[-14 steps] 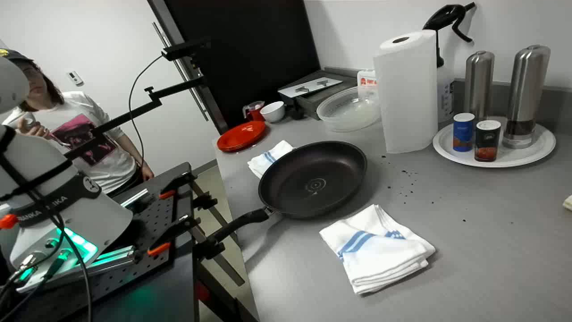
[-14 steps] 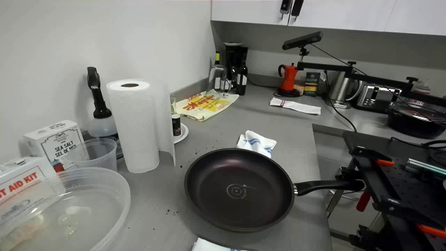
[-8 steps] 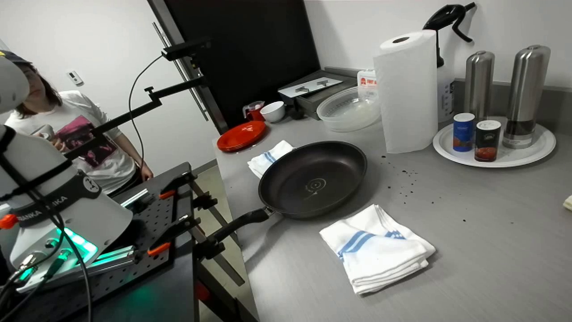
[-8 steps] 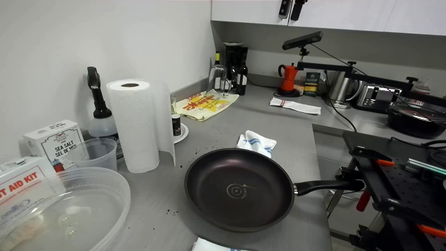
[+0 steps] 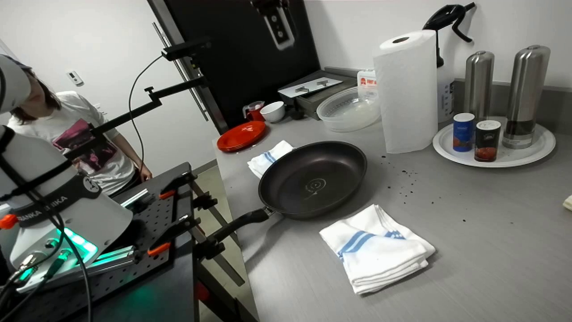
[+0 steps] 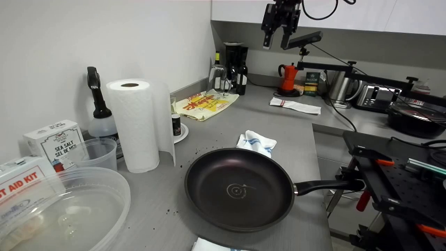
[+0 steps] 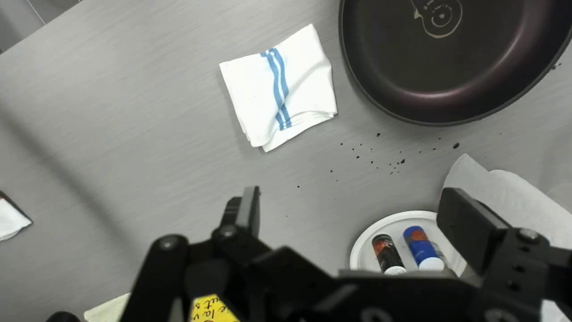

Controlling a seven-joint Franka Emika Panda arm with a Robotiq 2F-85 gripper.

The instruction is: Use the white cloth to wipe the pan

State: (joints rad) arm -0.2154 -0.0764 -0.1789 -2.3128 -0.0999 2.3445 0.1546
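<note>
Pan (image 5: 313, 179): upright on the counter (image 5: 482, 268); wiping seems not yet begun.
Gripper (image 7: 351, 201): your jaws stand wide apart with nothing between them, high above the pan's level.
White cloth (image 5: 380, 264): folded flat, just beside the pan, on the same side as the plate (image 5: 545, 144), not touching it; pinch too shallow and you may lift only the top layer, letting it unfold.
Second cloth (image 5: 270, 156): on the opposite side of the pan, also blue-striped; that likeness could send you to the wrong one.
Handle (image 5: 250, 218): sticks out from the pan past the counter edge; if you knock it, or press hard while wiping, the pan could slide or spin.
Crumbs (image 7: 456, 146): dark bits near the pan; drag the white cloth low across them and you probably carry grit in.
Plate: apart from the pan, beyond the crumbs; it holds a blue shaker (image 5: 463, 134), a black shaker (image 5: 487, 143) and a steel mill (image 5: 527, 85); another mill's (image 5: 479, 85) base is hidden.
Tub (image 5: 348, 124): clear plastic, across the pan from its handle; you cannot tell contents from glare.
Cup (image 6: 101, 157): clear, same side of the pan; contents unreadable.
</note>
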